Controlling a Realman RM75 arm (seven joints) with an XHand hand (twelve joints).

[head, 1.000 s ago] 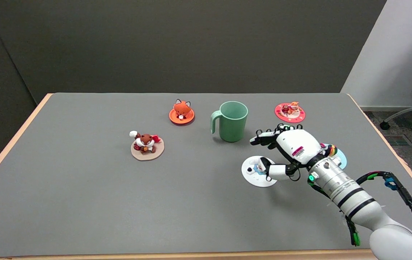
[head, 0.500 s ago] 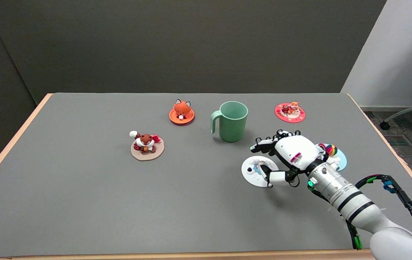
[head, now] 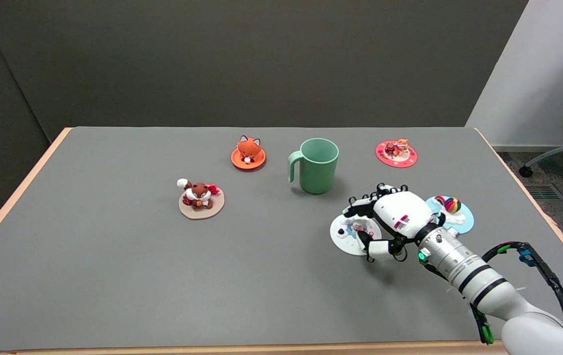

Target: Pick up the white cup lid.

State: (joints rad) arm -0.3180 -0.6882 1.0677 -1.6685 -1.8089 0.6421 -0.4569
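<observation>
Lower now than a second ago, the right hand [head: 394, 221] sits over the white lid [head: 348, 233], fingers [head: 359, 207] apart around its small figure, not yet gripping. Green mug [head: 316, 165] stands just beyond, blue lid [head: 451, 213] to the right, on the grey surface [head: 114, 276].

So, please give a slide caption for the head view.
Right hand closing around the white cup lid on the grey table, near the green mug.
</observation>
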